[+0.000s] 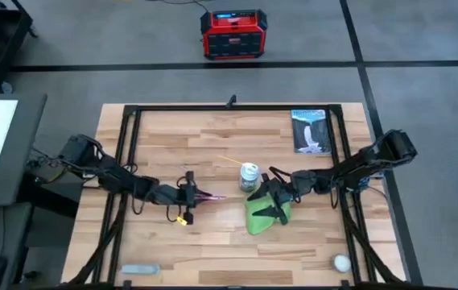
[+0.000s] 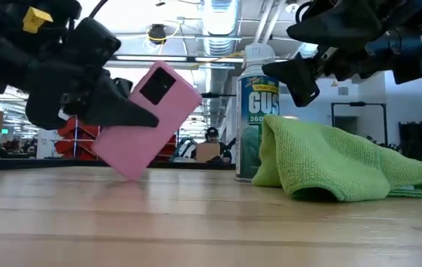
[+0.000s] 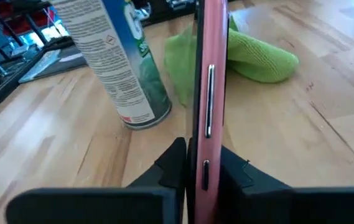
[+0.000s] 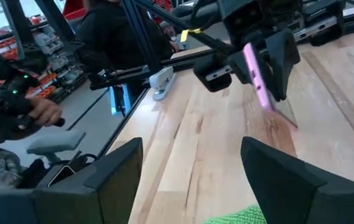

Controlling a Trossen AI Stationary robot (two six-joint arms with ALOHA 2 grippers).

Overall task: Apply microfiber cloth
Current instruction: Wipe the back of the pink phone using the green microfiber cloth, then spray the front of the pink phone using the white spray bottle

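1. Your left pincer (image 3: 203,177) is clamping a long side edge of the pink phone (image 2: 150,119), holding it tilted with one corner at or just above the desk (image 1: 212,242); whether it is touching, you cannot tell.
2. Your right pincer (image 4: 192,171) is hanging wide open and holding nothing, directly over the microfiber cloth (image 2: 329,159).
3. The cloth is lying crumpled on the desk just beside the spray can (image 2: 257,111), well apart from the phone.
4. By the look of it, the task is sitting at an early stage: the phone is being presented, but the cloth is not yet gripped or touching it. Picking it up and wiping are both left.
5. Farther out, the wooden desk is carrying a booklet (image 1: 310,130), a small white ball (image 1: 340,263) and a pale object (image 1: 141,269) near the front edge.
6. Beyond, a red box (image 1: 234,35) is sitting on the grey floor, and a person's hand (image 4: 40,112) is showing in the right wrist view.
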